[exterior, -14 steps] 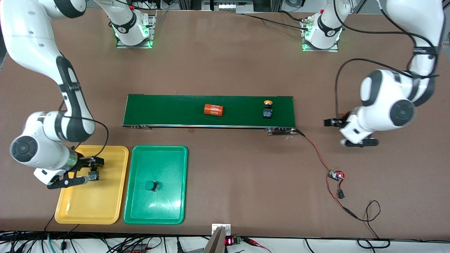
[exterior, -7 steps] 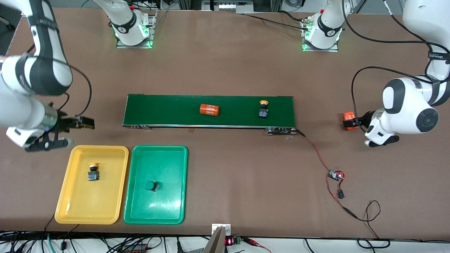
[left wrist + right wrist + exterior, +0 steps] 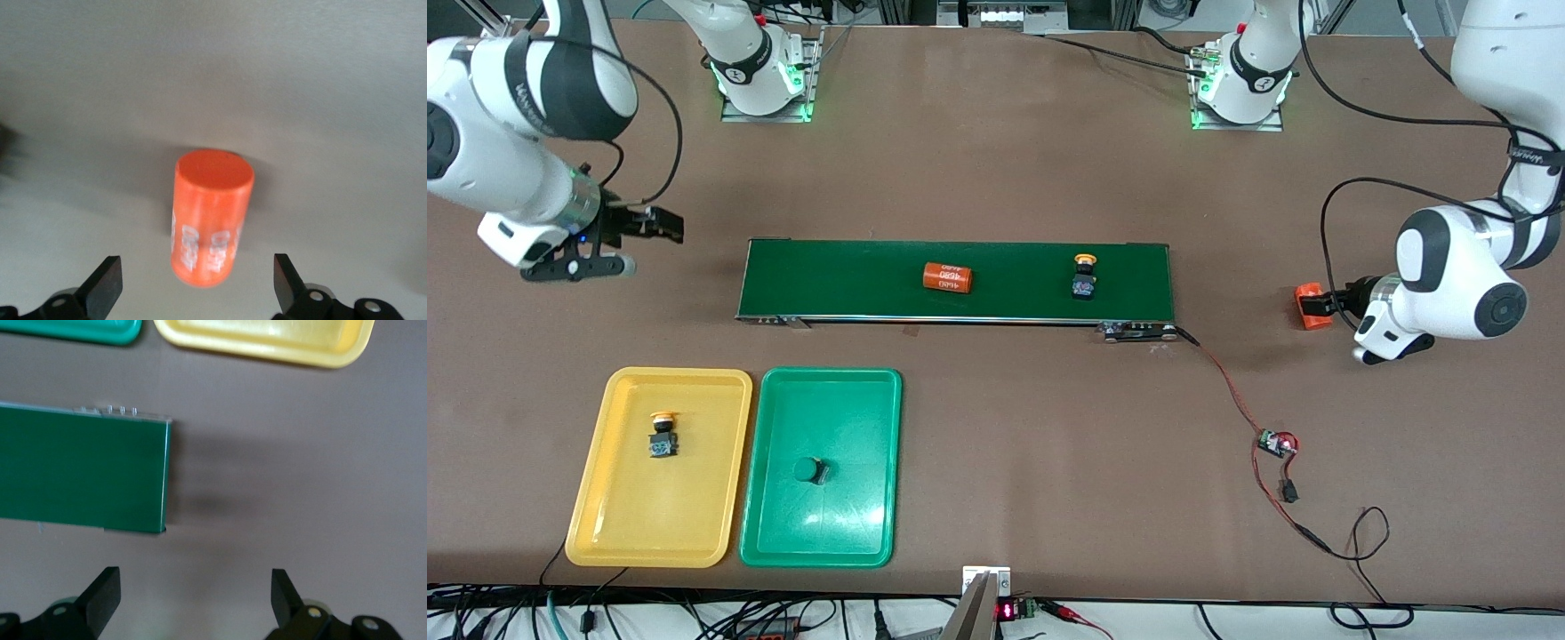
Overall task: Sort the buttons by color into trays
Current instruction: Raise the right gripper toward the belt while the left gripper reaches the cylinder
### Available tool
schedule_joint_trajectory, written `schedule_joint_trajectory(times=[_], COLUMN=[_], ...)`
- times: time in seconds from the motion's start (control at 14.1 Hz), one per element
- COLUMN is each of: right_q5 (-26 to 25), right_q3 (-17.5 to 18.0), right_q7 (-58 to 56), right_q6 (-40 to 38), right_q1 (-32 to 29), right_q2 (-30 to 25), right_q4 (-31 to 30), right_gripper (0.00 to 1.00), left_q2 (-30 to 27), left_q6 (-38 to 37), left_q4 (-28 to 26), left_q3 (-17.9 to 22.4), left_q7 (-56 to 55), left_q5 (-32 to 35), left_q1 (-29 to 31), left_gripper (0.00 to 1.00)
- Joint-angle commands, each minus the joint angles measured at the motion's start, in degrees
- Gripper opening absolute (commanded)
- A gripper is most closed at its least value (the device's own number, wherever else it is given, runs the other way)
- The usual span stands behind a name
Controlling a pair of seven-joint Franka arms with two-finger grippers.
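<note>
One yellow-capped button [image 3: 662, 436] lies in the yellow tray [image 3: 694, 533]. A green-capped button [image 3: 811, 470] lies in the green tray [image 3: 854, 533] beside it. Another yellow-capped button [image 3: 1084, 276] rides on the dark-green belt [image 3: 827, 280], toward the left arm's end. My right gripper [image 3: 654, 246] hangs open and empty over bare table off the belt's end on the right arm's side; its wrist view shows that belt end [image 3: 87, 470] and both tray edges. My left gripper [image 3: 1327, 322] is open, low over the table off the belt's other end.
An orange cylinder [image 3: 1309, 305] with white print lies on the table just ahead of the left gripper's open fingers, untouched [image 3: 212, 220]. A second orange cylinder [image 3: 947, 277] lies mid-belt. A small circuit board [image 3: 1276, 443] on red wire lies nearer the front camera.
The right gripper left the yellow tray, where the yellow button stays, and swung up beside the belt's end. The left gripper drew back, uncovering an orange cylinder. Belt items drifted toward the right arm's end.
</note>
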Motion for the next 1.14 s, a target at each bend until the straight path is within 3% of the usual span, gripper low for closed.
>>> schedule_joint_trajectory(times=[0.0,0.28,0.5,0.57,0.64,0.71,0.78,0.92,1.06], right_q5=[0.9,0.9,1.0,2.2,4.5,5.1,5.2,5.3,5.3], right_q3=[0.5,0.7,0.7,0.7,0.7,0.7,0.7,0.7,0.7], right_q7=[0.8,0.7,0.7,0.8,0.8,0.8,0.8,1.2,7.1], right_q6=[4.7,12.4,22.9,23.6,23.1,22.3,20.4,18.1,17.5], right_q1=[0.4,0.5,0.0,0.1,0.1,0.2,0.3,1.4,4.7], right_q2=[-7.1,-6.5,-4.3,-3.9,-3.9,-3.9,-3.7,-2.4,-1.4], right_q4=[-9.3,-11.1,-10.9,-10.6,-10.4,-10.4,-10.4,-10.1,-10.1], right_gripper=[1.0,1.0,1.0,1.0,1.0,1.0,1.0,1.0,1.0], left_q2=[-0.2,-0.2,-0.4,-0.9,-1.7,-2.3,-4.0,-8.0,-10.4], left_q6=[1.5,5.0,8.7,8.7,8.0,6.7,5.8,0.3,-4.2], left_q4=[-0.7,-4.3,-6.7,-7.2,-7.3,-6.8,-6.4,-4.1,-0.3], left_q3=[-0.4,-0.5,-0.5,-0.5,-0.5,-1.1,-1.2,-1.3,-4.2], left_q7=[-0.5,-0.6,-0.8,-0.9,-0.9,-1.2,-2.3,-4.2,-3.2], left_q5=[1.0,1.0,1.0,1.0,1.0,0.8,0.7,0.9,1.2], left_q1=[0.4,0.3,0.2,-0.1,-0.2,-0.4,-2.2,-4.6,-4.7], left_gripper=[1.0,0.83,0.8,0.66,0.47,0.21,0.05,0.0,0.0])
